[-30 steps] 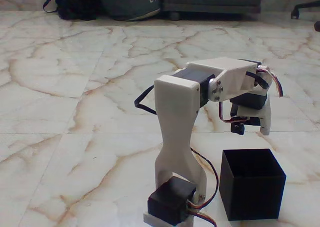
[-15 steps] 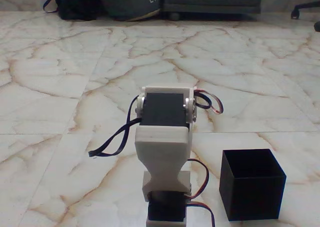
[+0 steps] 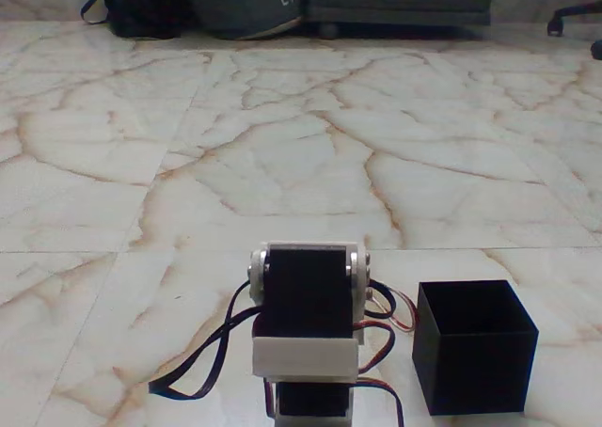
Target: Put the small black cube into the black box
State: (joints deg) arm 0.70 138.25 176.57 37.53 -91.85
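The matte black, thin-walled, lidless cube-shaped box [image 3: 475,347] stands upright on the marbled white stone floor [image 3: 282,145] at lower right of the fixed view, open side up, one flat side turned toward the camera. Being cubic, it presents no long axis. The white plastic arm [image 3: 306,338] with black servo blocks is folded low, just left of the box and apart from it. The state of the gripper fingers cannot be told. Dark bags [image 3: 202,4] lie at the far edge.

- Box [image 3: 475,347]: matte black, cube-shaped, thin-walled, no lid, upright with its opening facing up. It stands on the marble floor at the lower right of the fixed view. Its inside is dark; contents cannot be told.
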